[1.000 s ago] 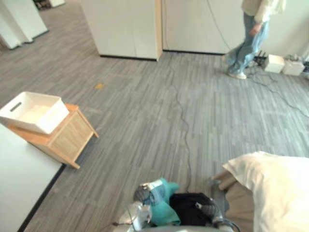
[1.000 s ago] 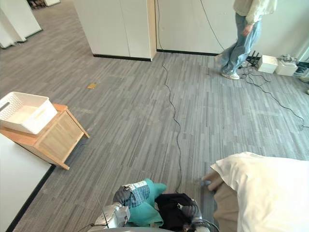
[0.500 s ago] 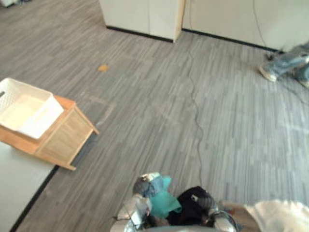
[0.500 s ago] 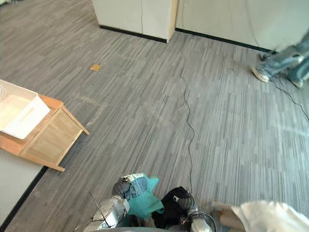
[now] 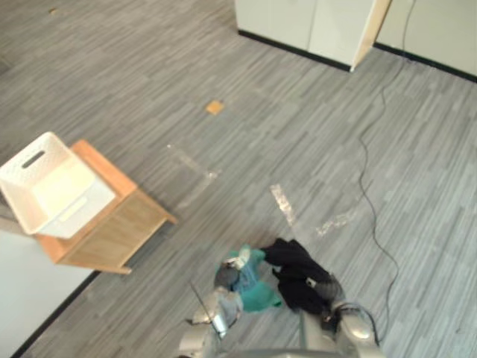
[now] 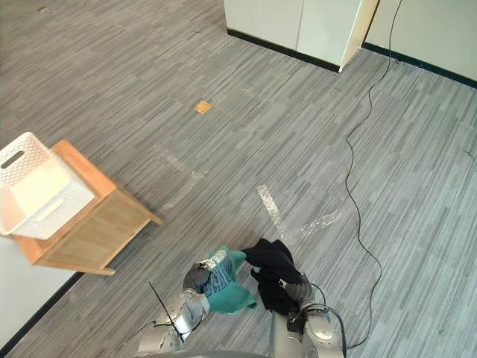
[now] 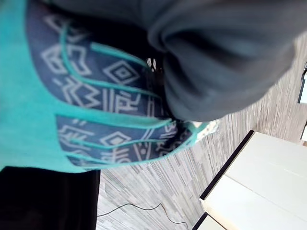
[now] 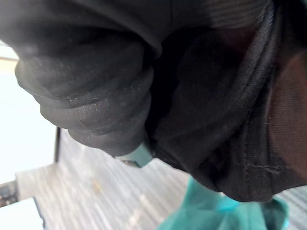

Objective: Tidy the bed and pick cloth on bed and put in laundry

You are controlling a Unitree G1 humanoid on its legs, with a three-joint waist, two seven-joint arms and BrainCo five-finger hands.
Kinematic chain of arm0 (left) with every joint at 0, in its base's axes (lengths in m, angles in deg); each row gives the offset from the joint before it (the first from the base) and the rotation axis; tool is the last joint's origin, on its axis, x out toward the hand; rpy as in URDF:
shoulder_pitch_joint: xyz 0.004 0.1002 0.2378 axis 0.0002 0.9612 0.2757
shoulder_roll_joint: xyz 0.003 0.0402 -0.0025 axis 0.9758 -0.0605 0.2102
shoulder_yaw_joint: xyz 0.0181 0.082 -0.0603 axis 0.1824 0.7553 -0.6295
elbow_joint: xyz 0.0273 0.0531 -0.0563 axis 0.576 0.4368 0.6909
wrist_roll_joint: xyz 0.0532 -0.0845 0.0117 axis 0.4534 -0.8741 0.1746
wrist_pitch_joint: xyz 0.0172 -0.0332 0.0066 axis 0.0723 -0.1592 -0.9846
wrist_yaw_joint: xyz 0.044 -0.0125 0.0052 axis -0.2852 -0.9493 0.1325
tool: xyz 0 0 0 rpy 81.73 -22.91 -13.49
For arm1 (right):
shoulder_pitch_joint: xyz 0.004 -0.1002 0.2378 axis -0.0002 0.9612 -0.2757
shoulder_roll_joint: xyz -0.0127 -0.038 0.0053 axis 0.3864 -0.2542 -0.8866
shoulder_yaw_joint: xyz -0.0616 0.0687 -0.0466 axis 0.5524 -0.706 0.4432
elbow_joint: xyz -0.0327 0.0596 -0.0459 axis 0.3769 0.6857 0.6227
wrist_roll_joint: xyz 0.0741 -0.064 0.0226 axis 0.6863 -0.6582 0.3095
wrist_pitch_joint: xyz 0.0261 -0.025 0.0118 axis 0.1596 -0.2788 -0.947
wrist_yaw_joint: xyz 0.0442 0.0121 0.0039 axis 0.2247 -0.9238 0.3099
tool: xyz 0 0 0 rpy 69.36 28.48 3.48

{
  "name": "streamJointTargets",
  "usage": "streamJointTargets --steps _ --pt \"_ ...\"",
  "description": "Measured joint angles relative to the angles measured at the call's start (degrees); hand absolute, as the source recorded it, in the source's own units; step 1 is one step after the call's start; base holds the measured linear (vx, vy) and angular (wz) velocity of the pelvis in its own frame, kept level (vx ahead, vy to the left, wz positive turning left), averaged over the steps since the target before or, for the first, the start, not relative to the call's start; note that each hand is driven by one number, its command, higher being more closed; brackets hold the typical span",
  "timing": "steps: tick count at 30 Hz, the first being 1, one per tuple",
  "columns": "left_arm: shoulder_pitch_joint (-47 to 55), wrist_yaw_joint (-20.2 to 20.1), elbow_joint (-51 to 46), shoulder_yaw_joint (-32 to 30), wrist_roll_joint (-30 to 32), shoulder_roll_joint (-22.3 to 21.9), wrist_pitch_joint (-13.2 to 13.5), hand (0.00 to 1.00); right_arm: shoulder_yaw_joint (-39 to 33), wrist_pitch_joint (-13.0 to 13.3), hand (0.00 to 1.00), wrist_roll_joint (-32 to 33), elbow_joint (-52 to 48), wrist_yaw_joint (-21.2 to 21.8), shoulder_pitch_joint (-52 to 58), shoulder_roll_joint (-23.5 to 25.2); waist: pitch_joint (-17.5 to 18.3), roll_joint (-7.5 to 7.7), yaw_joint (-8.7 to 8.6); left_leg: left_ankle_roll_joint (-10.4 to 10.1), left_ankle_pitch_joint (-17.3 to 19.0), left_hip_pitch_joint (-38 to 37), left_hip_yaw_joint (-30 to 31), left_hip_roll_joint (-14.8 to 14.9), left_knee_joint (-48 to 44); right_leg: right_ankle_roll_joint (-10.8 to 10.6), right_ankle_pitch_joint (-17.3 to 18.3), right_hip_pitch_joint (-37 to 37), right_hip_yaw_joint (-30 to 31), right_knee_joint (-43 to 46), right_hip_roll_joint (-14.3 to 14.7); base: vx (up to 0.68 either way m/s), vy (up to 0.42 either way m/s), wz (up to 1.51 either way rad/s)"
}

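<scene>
The left hand [image 6: 197, 277] is bundled in a teal cloth [image 6: 232, 296] with a navy patterned panel. The cloth covers its grip, but it is clenched. Just beside it, the right hand [image 5: 331, 286] is buried in a black cloth [image 6: 270, 261], its grip equally clenched. The two cloths touch and hang above the grey floor [image 5: 313, 134]. Well apart on the robot's left, a white basket [image 5: 30, 159] rests on a wooden stand [image 5: 112, 227], covering most of its top. White cabinets [image 5: 313, 22] stand at the far edge of the floor.
</scene>
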State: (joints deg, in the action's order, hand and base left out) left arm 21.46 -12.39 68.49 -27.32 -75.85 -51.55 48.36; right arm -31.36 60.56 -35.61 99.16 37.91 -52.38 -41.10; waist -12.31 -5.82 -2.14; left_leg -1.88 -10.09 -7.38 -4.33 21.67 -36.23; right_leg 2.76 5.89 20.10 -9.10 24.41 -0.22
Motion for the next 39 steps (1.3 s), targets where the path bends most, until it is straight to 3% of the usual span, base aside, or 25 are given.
streamJointTargets --steps 1,2,3,5,9,12,13,14,16,17,18,19,21,23,25,28,30,31,32,33,34,35,37,38,39 --pt "0.3 0.0 0.4 0.0 -0.8 0.0 -0.1 1.0 0.5 0.0 1.0 0.0 -0.1 0.0 0.3 0.0 -0.2 0.3 0.06 0.7 2.2 3.1 0.1 0.7 -7.1 0.4 0.0 -2.7 0.0 -2.2 1.0 0.54 -0.349 -0.28" --pt "1.5 0.0 0.3 0.2 -1.5 0.1 0.0 1.0 1.0 0.0 1.0 0.0 -0.2 0.0 0.8 -0.1 -0.6 0.88 0.66 0.6 8.5 7.4 0.2 0.8 -17.9 1.5 -0.4 -8.2 0.3 -6.2 2.5 0.38 -0.24 -0.3" --pt "1.8 -0.1 0.3 0.5 -2.3 0.1 -0.1 1.0 1.0 0.0 1.0 0.0 -0.2 0.0 1.2 -0.1 -0.8 1.18 1.25 0.1 11.2 8.9 0.1 -0.1 -21.1 1.8 -0.4 -10.6 0.6 -8.0 2.8 0.51 -0.316 -0.42" --pt "3.0 0.0 -0.6 2.3 -3.9 0.0 0.0 1.0 1.5 0.0 1.0 0.0 -0.1 0.0 1.2 -1.5 -1.0 2.13 3.12 -1.7 17.4 15.9 -0.7 -6.4 -22.8 2.8 0.2 -16.9 1.9 -13.2 3.5 0.42 -0.228 -0.28" --pt "4.1 0.4 -4.7 2.4 -5.0 0.0 0.0 1.0 1.8 -0.1 1.0 0.0 0.8 0.0 -0.7 -2.4 -0.8 1.82 4.68 -1.5 22.2 22.7 -6.1 -14.1 -8.0 2.4 0.8 -23.1 1.9 -18.7 3.7 0.42 -0.084 0.03" --pt "3.9 -0.1 -7.0 2.4 -4.9 -0.8 0.3 1.0 2.7 -0.1 1.0 -1.3 0.8 0.0 -0.8 -3.8 -0.7 2.04 5.91 -1.1 22.0 23.4 -19.1 -17.3 8.6 0.6 3.9 -29.1 -3.9 -21.6 2.9 0.41 -0.015 0.78" --pt "4.0 -0.3 -7.4 2.4 -4.9 -0.9 0.3 1.0 2.6 -0.1 1.0 -2.1 0.8 -0.1 -0.8 -4.2 -0.6 2.26 6.0 -0.4 21.7 23.0 -24.1 -17.6 11.6 -0.2 5.2 -30.6 -5.8 -21.6 2.8 0.5 -0.005 1.3" --pt "4.2 -0.3 -7.6 2.3 -4.9 -0.9 0.3 1.0 2.6 -0.1 1.0 -2.4 0.8 -0.1 -0.8 -4.7 -0.2 2.52 6.23 3.6 20.7 21.4 -30.7 -17.8 14.7 -2.3 7.6 -32.1 -8.4 -20.1 2.6 0.41 0.014 1.05" --pt "5.7 -0.3 -7.7 1.8 -4.8 -1.0 0.3 1.0 2.6 -0.1 1.0 -3.0 1.0 -0.1 -0.6 -4.6 0.3 3.06 6.42 12.1 20.5 19.5 -33.1 -18.6 16.9 -5.2 11.9 -32.0 -9.9 -12.9 1.9 0.39 0.037 0.74" --pt "6.9 -0.2 -7.2 0.8 -4.8 -1.0 0.0 1.0 2.6 -0.2 1.0 -3.9 1.2 -0.1 -1.1 -3.8 1.3 4.47 6.26 13.2 20.8 17.9 -31.6 -21.0 18.1 -6.9 13.9 -30.3 -10.6 -4.4 -0.8 0.4 0.069 0.89" --pt "8.2 -0.1 -7.4 0.7 -4.4 -0.8 -0.3 1.0 2.5 -0.1 1.0 -4.4 1.1 -0.1 -0.6 -3.3 2.7 6.21 6.22 12.7 21.3 15.4 -28.9 -23.5 20.7 -9.4 12.4 -24.0 -10.7 12.9 -4.8 0.64 0.088 1.06" --pt "8.5 -0.1 -7.5 0.7 -4.4 -0.5 -0.4 1.0 2.4 -0.1 1.0 -4.4 1.1 -0.1 -0.6 -3.2 2.6 6.99 6.09 12.5 21.5 13.8 -27.2 -24.7 21.4 -10.8 11.2 -20.8 -10.4 21.9 -7.1 0.6 0.04 1.31" --pt "8.7 0.0 -7.7 1.9 -3.5 0.4 -1.1 1.0 1.1 -0.1 1.0 -4.6 1.1 -0.2 0.3 -2.2 2.5 7.13 5.84 12.2 22.1 6.9 -20.3 -26.4 23.8 -8.6 11.2 -15.8 -8.6 38.2 -11.8 0.66 -0.015 1.51" --pt "8.9 0.0 -9.0 2.0 -2.0 1.2 -1.0 1.0 0.9 0.2 1.0 -4.6 0.5 -0.2 0.9 -1.6 2.6 6.39 5.34 11.9 21.9 2.1 -15.1 -25.8 25.7 -7.5 11.8 -12.9 -7.3 38.3 -13.7 0.61 -0.12 1.49" --pt "8.8 0.0 -9.3 1.6 -1.6 1.8 -0.6 1.0 0.9 0.6 1.0 -4.6 -1.0 -0.2 0.6 -1.0 2.8 5.94 4.44 11.3 21.9 0.5 -10.2 -24.8 26.5 -7.4 12.0 -8.1 -3.8 30.6 -14.7 0.48 -0.176 1.42" --pt "8.0 -0.1 -9.0 1.7 -0.4 1.7 -0.5 1.0 0.1 1.3 1.0 -4.4 -1.7 -0.2 -0.1 -0.9 2.7 3.78 3.89 6.1 23.6 0.4 -2.6 -20.9 26.2 -9.1 9.0 -3.6 5.8 4.1 -11.4 0.41 -0.33 1.24" --pt "7.5 -0.1 -8.5 1.6 0.2 1.8 -0.4 1.0 -0.1 1.3 1.0 -4.4 -1.7 -0.4 0.2 -0.8 2.6 3.48 2.99 3.0 25.3 0.3 2.3 -18.7 25.3 -10.0 3.1 -3.7 12.3 -8.5 -10.9 0.41 -0.467 1.33" --pt "7.5 -0.1 -8.5 1.6 0.5 1.9 -0.2 1.0 -0.1 1.3 1.0 -4.4 -1.7 -0.8 0.9 -0.2 2.7 4.25 2.95 0.2 26.9 -0.8 5.2 -17.2 25.0 -12.0 -0.7 -4.2 16.0 -13.2 -10.9 0.52 -0.668 1.47" --pt "7.6 -0.2 -8.5 1.6 0.9 2.4 -0.2 1.0 -0.1 1.3 1.0 -4.4 -1.9 -1.3 1.8 0.8 2.7 5.51 2.87 -2.5 28.7 -1.9 7.2 -16.0 24.5 -12.4 -1.1 -4.7 17.4 -13.2 -11.4 0.45 -0.571 1.36" --pt "7.6 -0.1 -8.1 1.5 1.6 2.2 -0.2 1.0 -0.1 1.3 1.0 -4.4 -2.2 -1.4 2.3 1.1 2.7 5.32 2.95 -3.9 30.0 -2.6 8.5 -14.6 24.1 -13.8 -4.3 -4.5 16.7 -10.0 -10.9 0.36 -0.637 1.16" --pt "8.3 -0.1 -7.3 1.3 2.7 1.1 -0.2 1.0 0.1 1.3 1.0 -4.4 -2.8 -1.4 3.1 0.6 3.7 2.53 2.93 -4.9 31.6 -3.1 10.7 -9.6 23.2 -12.7 -2.4 -3.4 13.2 -2.9 -6.8 0.35 -0.588 0.95" --pt "8.7 -0.2 -8.1 0.5 3.9 0.1 -0.2 1.0 0.3 1.3 1.0 -4.4 -4.1 -1.5 3.2 -0.2 4.8 0.34 2.84 -4.0 31.0 -0.6 11.3 -6.8 17.5 -10.4 0.5 -3.4 10.0 -0.2 -5.0 0.41 -0.708 1.03" --pt "8.8 -0.2 -11.9 0.0 5.4 -0.8 -0.2 1.0 0.4 1.8 1.0 -4.4 -8.5 -1.6 3.8 -1.3 4.5 -0.27 2.44 2.8 25.4 7.8 11.4 -4.6 2.3 -7.4 2.8 -6.2 5.5 0.2 -3.9 0.32 -0.54 0.94" --pt "8.8 -0.2 -14.8 -1.0 6.5 -0.5 0.0 1.0 0.4 2.9 1.0 -4.3 -11.2 -1.8 4.7 -1.6 4.1 -0.49 2.67 3.5 22.4 11.9 9.4 -2.9 -6.2 -5.8 3.1 -9.4 3.2 -1.3 -3.2 0.29 -0.493 0.78" --pt "8.9 -0.2 -16.4 -1.7 7.0 -0.5 0.3 1.0 0.4 3.3 1.0 -4.3 -12.2 -1.9 4.8 -1.6 3.8 -0.45 2.94 3.3 22.5 13.5 7.7 -2.6 -10.5 -5.0 3.4 -11.4 2.5 -2.4 -2.8 0.26 -0.413 0.57"
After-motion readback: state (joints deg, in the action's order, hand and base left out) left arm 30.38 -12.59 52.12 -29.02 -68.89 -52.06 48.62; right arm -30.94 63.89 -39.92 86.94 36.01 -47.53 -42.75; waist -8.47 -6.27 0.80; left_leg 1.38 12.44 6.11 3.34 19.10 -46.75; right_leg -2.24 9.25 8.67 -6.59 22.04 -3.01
